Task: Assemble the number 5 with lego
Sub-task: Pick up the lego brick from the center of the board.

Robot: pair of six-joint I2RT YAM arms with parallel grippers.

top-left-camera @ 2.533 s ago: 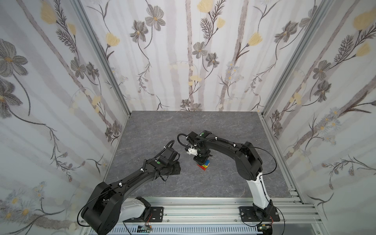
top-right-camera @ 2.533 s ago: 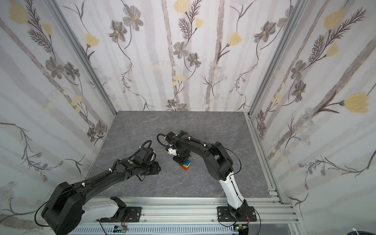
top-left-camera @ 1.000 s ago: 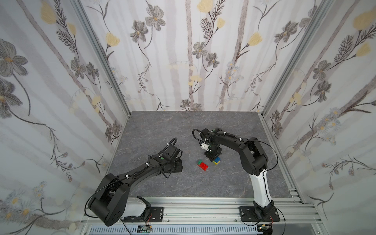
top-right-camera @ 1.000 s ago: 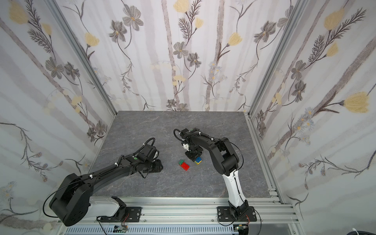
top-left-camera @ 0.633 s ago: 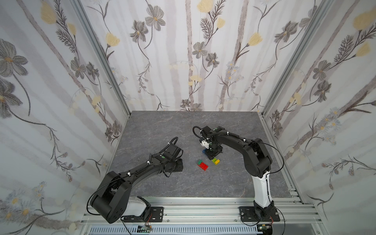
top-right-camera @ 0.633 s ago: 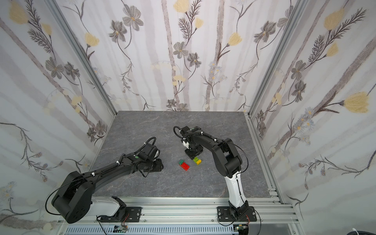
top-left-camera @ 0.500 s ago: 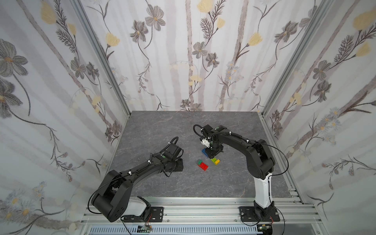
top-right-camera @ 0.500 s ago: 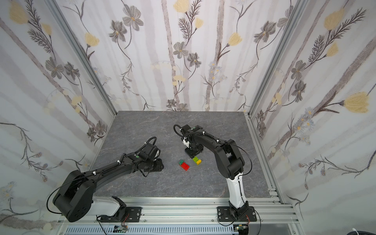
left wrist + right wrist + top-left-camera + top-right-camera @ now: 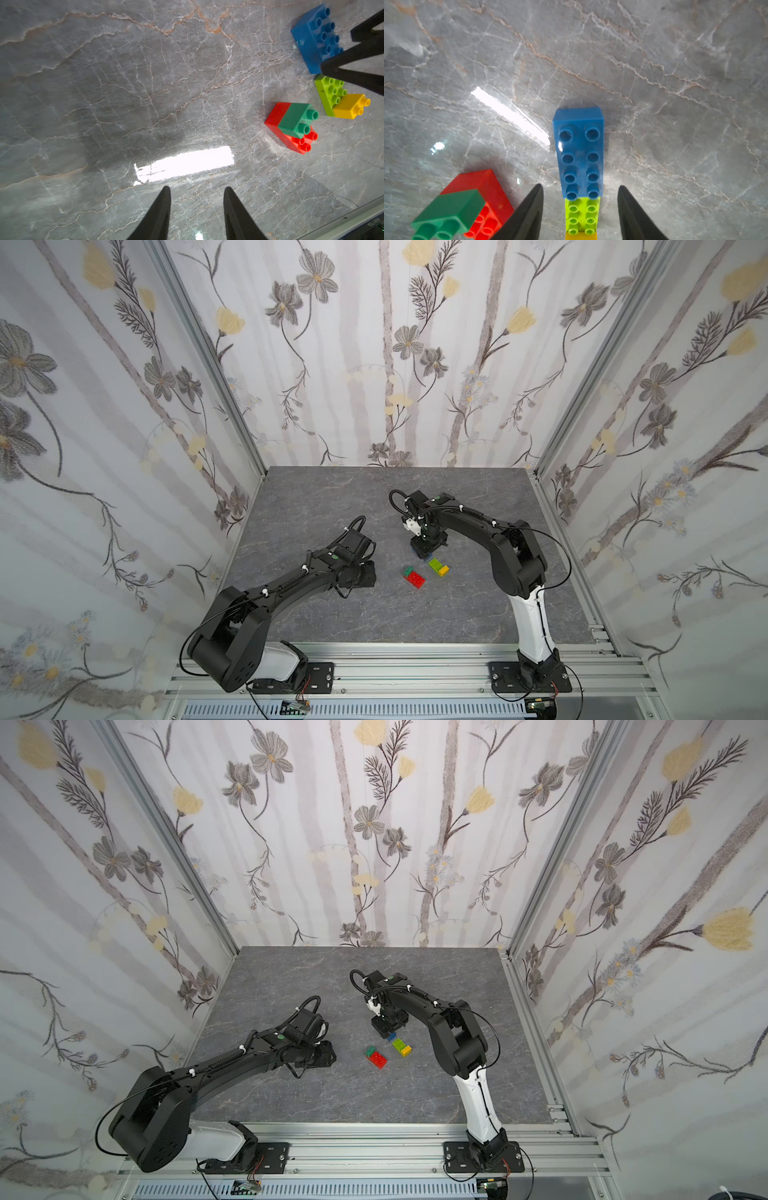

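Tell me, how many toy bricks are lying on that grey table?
5. A blue brick lies beside the right gripper. A lime-green brick carries a yellow brick. A dark green brick sits on a red brick. None seems hidden.

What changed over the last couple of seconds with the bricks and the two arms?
The right gripper carried the blue, lime and yellow bricks away from the red-and-dark-green pair, set them down and opened. The pair stayed put. The left gripper stayed empty.
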